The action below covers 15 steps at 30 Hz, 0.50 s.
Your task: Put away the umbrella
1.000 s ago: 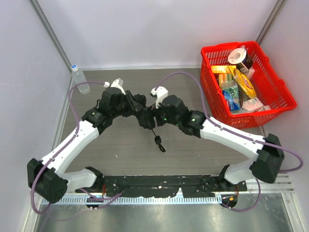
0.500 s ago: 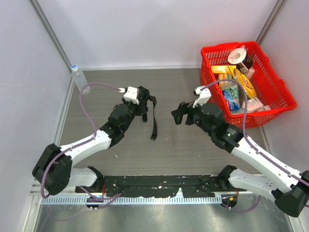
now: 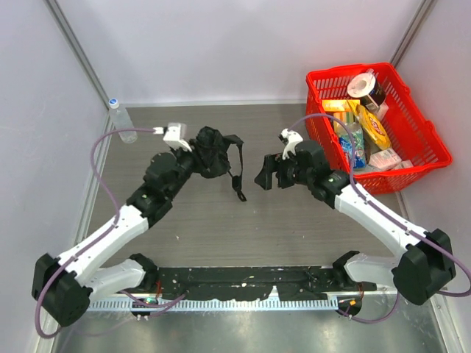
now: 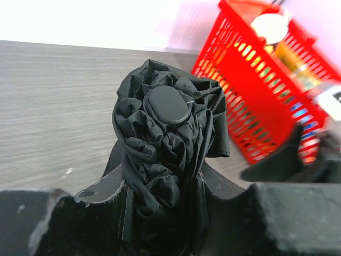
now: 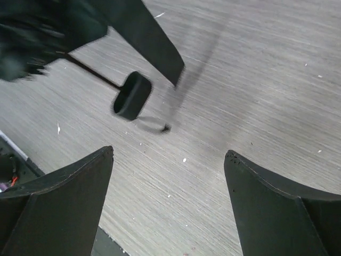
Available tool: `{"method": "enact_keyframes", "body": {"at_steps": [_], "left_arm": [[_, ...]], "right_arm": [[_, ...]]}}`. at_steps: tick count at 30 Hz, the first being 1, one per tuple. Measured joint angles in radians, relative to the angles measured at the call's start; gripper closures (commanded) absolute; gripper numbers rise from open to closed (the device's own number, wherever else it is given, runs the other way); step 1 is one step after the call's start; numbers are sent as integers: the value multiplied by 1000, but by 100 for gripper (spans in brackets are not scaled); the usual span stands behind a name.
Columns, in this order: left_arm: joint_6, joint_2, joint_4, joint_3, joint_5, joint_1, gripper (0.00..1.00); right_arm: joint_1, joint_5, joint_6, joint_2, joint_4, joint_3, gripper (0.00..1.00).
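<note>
Your left tool [image 3: 200, 153] is clenched on the bundled black umbrella [image 4: 166, 133] and holds it over the worktop [image 3: 221, 228], left of centre. The umbrella's round end cap faces the wrist camera. Its wrist strap [image 3: 236, 176] dangles from the bundle, just beside your right tool [image 3: 263, 173]. That tool is released, jaws wide with nothing between them. The red basket [image 3: 423, 125] sits at the far right, well apart from the umbrella.
</note>
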<state>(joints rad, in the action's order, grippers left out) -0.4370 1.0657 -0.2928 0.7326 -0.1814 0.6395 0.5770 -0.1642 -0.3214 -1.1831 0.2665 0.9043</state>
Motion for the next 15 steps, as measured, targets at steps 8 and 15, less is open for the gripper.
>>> {"method": "enact_keyframes", "body": {"at_steps": [8, 15], "left_arm": [[-356, -103, 286, 159, 295, -195, 100], [-455, -107, 455, 167, 497, -247, 100]], "right_arm": [[-50, -224, 30, -3, -50, -3, 12], [-49, -266, 53, -2, -102, 26, 12]]}}
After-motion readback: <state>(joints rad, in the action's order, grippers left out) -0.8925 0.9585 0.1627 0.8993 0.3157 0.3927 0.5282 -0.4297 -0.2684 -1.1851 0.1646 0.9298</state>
